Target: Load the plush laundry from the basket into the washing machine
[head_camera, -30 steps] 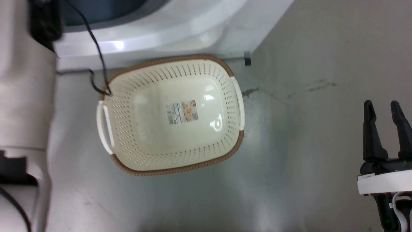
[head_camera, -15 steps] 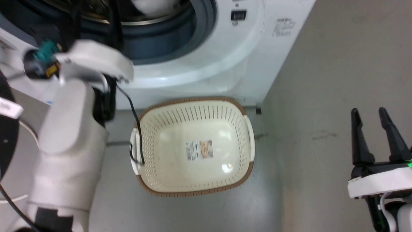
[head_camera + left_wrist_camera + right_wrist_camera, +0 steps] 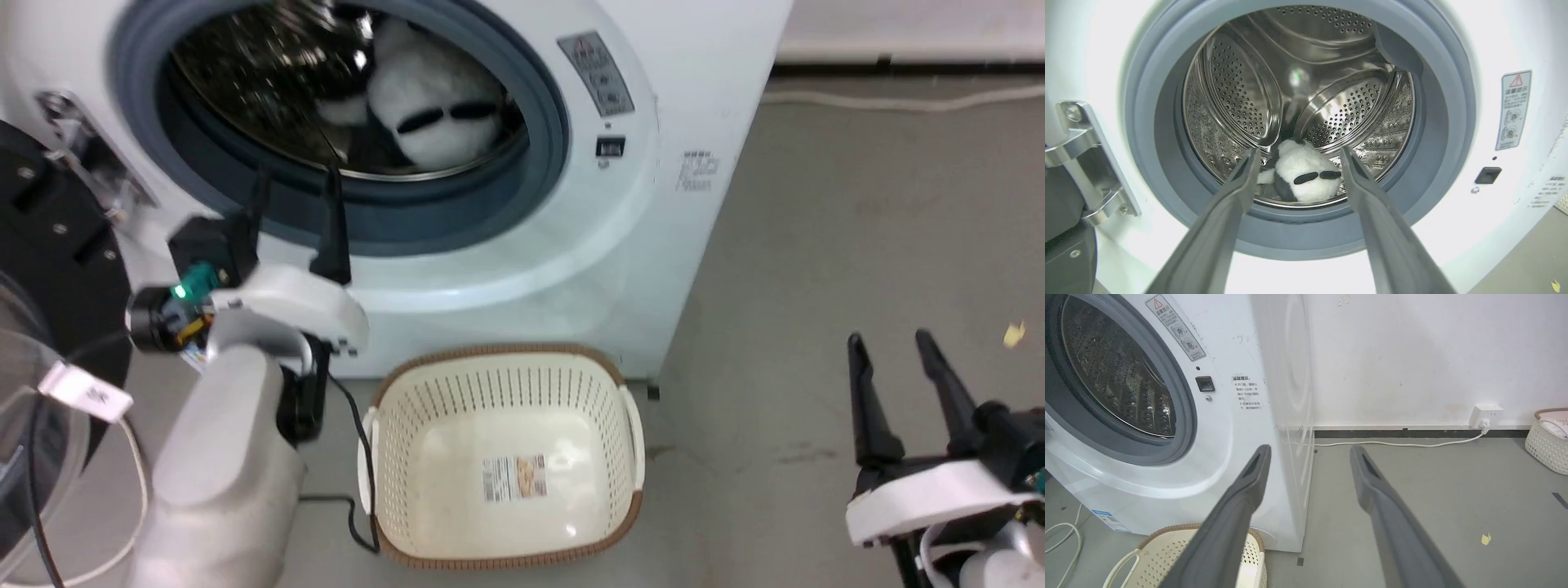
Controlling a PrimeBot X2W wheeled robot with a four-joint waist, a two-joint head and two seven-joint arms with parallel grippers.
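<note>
- The plush laundry (image 3: 433,114) lies inside the washing machine (image 3: 653,204), low in the steel drum (image 3: 1241,94) behind the grey door seal (image 3: 539,163). It touches neither gripper.
- The left gripper (image 3: 295,175) points at the drum mouth with its fingers spread wide. In the left wrist view the toy shows between them.
- The right gripper (image 3: 888,339) hangs well off to the right over the floor, its fingers also spread and holding nothing.
- The glass door (image 3: 49,269) stands swung open at the left on its metal hinge (image 3: 1090,163).
- The basket (image 3: 498,351) sits on the floor against the machine's front, with a paper label (image 3: 514,478) on its bottom.
- A black cable (image 3: 359,457) from the left arm drapes past the basket's left rim.
- By the far wall are a socket (image 3: 1486,413), a white cord (image 3: 1396,444) and a second basket (image 3: 1549,441).
- A yellow scrap (image 3: 1013,333) lies on the floor.
- Compared with half a second ago, the head camera has tipped up. The drum and toy now show in full and the basket sits lower in the picture.
</note>
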